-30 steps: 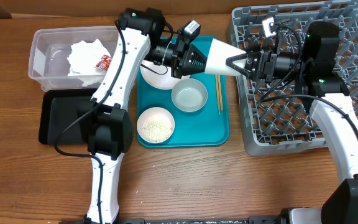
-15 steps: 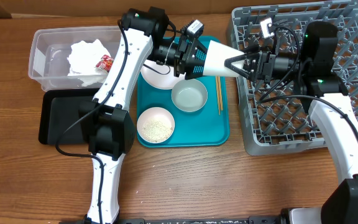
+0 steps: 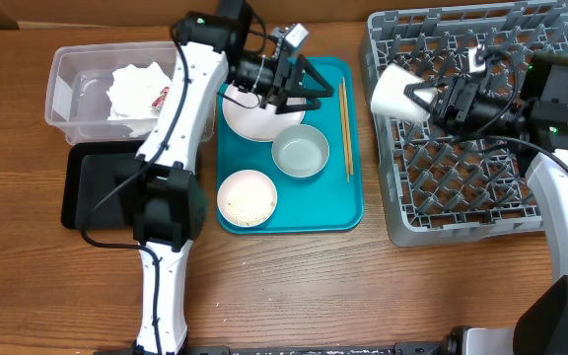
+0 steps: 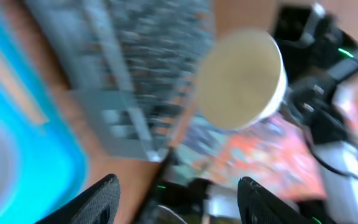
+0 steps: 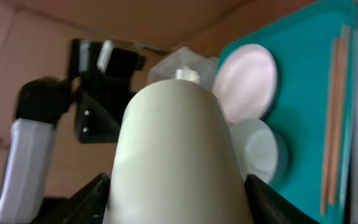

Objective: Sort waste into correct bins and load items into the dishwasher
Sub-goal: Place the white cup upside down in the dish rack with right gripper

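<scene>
There is one cup (image 3: 390, 91), one plate (image 3: 254, 116), and two bowls: a blue-grey bowl (image 3: 300, 153) and a white bowl (image 3: 223, 193). Two chopsticks (image 3: 345, 128) lie on one teal tray (image 3: 323, 202). At the left are one tub (image 3: 82, 99), one black tray (image 3: 97, 187), one napkin (image 3: 131, 89) and one wrapper (image 3: 165, 98). At the right is one rack (image 3: 461, 197).

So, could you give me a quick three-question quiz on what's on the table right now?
1. True or false: the right gripper holds the white cup.
2. Which dish holds the rice grains? A) small white bowl B) blue-grey bowl C) plate
3. Fill in: the chopsticks lie on the teal ____.

Key: 1 true; 2 A; 3 tray.
</scene>
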Controlling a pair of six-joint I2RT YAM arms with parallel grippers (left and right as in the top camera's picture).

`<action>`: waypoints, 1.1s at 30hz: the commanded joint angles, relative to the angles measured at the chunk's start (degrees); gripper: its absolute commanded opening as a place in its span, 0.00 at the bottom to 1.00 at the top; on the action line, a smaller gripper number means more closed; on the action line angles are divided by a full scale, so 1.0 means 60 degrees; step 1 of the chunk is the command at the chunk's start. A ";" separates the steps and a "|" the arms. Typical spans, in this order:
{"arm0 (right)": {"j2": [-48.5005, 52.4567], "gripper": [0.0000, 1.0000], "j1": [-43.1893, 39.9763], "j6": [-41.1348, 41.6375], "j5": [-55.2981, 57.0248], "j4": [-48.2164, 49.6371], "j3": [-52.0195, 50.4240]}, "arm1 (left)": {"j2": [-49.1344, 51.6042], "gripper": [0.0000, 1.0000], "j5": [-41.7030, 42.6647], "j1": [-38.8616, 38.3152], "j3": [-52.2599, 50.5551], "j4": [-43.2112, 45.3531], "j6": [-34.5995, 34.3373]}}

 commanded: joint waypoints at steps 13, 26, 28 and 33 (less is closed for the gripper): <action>-0.0346 0.43 0.2335 0.0291 0.9493 -0.7657 0.3606 | -0.0357 0.68 -0.9941 -0.0699 0.3308 -0.1585 -0.1585; 0.0980 0.43 0.2597 0.1045 1.0790 -0.8958 0.3049 | -0.0357 0.68 -1.1373 -0.0776 0.3326 -0.2073 -0.1603; 0.1264 0.43 0.2597 0.1045 1.0816 -0.8969 0.2965 | -0.0357 0.67 -1.1369 -0.0776 0.3326 -0.2080 -0.1603; 0.1891 0.43 0.2597 0.1031 1.0805 -0.8950 0.2860 | -0.0357 0.68 -1.1373 -0.0776 0.3326 -0.2091 -0.1603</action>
